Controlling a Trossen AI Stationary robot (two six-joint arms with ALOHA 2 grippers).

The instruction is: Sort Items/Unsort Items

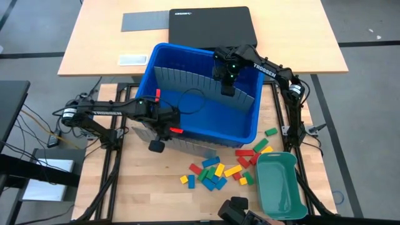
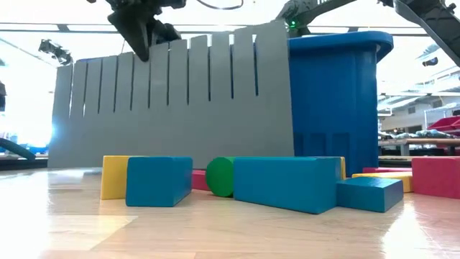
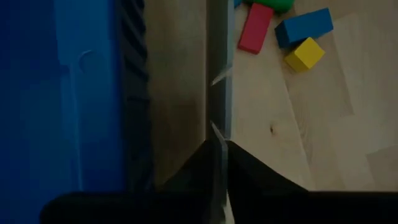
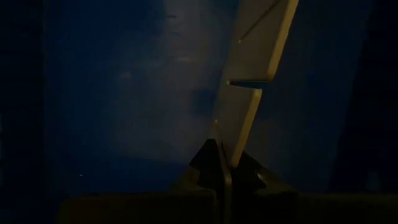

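both pincers on grey dividers at the blue bin

from above i see my left pincer at the near wall of the blue bin, just outside it, where a grey slotted divider sheet stands upright on the wooden surface against the bin. in the left wrist view the two dark fingers sit on either side of the sheet's thin edge, close against it; i cannot tell whether they grip it or have let go.

my right pincer is down inside the bin toward its far right part, clenched on the top edge of a second slotted divider that runs across the bin's interior. the right wrist view shows that pale sheet rising from between the fingertips.

the toy blocks lie scattered on the surface in front of the bin, red, yellow, green and blue mixed together, none in the bin that i can see. a few sit nearer the teal tray, which lies at the right front. in the low view a blue block and a larger blue block lie nearest, with a green round end between them.
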